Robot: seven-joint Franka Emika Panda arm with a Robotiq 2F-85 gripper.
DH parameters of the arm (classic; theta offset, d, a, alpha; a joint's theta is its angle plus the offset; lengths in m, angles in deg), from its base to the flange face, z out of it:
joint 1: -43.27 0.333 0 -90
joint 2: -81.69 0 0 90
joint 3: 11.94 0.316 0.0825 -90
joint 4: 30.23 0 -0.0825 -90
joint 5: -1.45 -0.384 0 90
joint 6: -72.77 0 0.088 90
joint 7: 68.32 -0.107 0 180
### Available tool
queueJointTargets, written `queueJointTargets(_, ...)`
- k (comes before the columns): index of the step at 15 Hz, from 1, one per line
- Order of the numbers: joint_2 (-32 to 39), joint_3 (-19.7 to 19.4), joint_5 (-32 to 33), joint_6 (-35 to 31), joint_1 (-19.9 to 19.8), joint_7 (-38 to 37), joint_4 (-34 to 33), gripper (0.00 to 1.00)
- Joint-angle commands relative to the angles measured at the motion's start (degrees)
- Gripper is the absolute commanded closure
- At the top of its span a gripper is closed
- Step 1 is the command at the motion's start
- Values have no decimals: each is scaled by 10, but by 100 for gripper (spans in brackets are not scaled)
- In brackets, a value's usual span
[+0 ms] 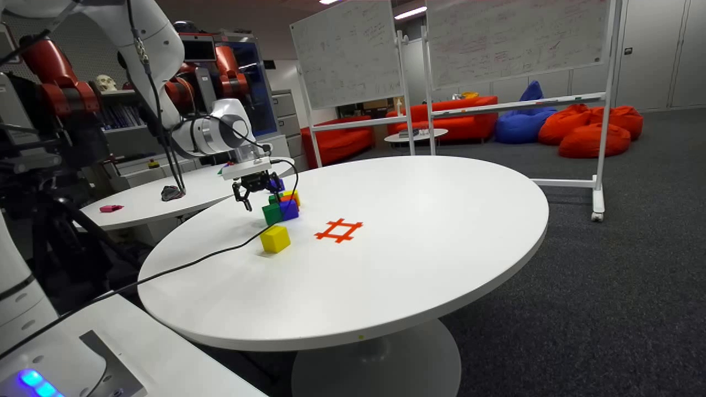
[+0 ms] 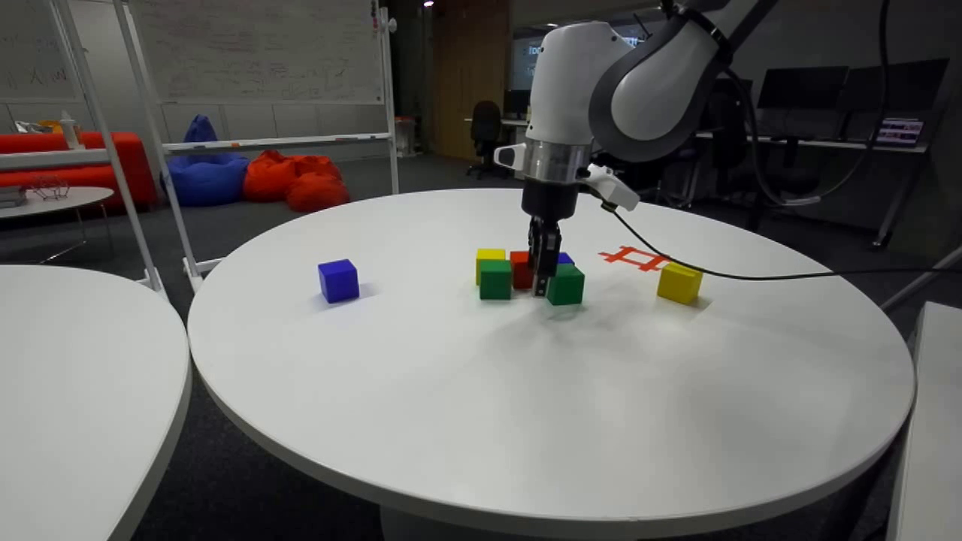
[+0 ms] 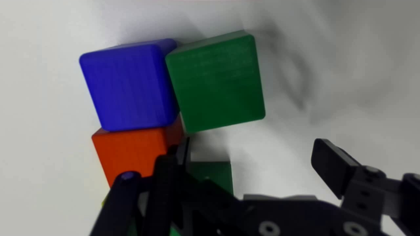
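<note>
My gripper (image 3: 252,147) is open, with nothing between its fingers; it also shows in both exterior views (image 1: 263,203) (image 2: 541,282). It is low over the table among a cluster of coloured cubes. One finger is beside the red-orange cube (image 3: 131,154), near the gap between a green cube (image 3: 215,82) and another green cube (image 3: 213,173), which the gripper partly hides. I cannot tell whether that finger touches any cube. The other finger is over bare white tabletop. A blue cube (image 3: 131,88) sits against the first green cube. A yellow cube (image 2: 491,258) stands behind the second green cube.
A lone blue cube (image 2: 339,281) and a lone yellow cube (image 2: 679,283) stand apart on the round white table (image 1: 441,209). An orange-red tape hash mark (image 1: 338,230) is on the tabletop. A black cable (image 1: 215,255) runs from the wrist across the table near the yellow cube.
</note>
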State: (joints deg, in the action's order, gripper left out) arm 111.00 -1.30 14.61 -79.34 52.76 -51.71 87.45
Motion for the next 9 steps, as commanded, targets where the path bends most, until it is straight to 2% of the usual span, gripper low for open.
queueJointTargets(1,1,10,-18,-9,-13,13,-3,0)
queueJointTargets(9,-13,40,-78,-80,-59,37,13,0)
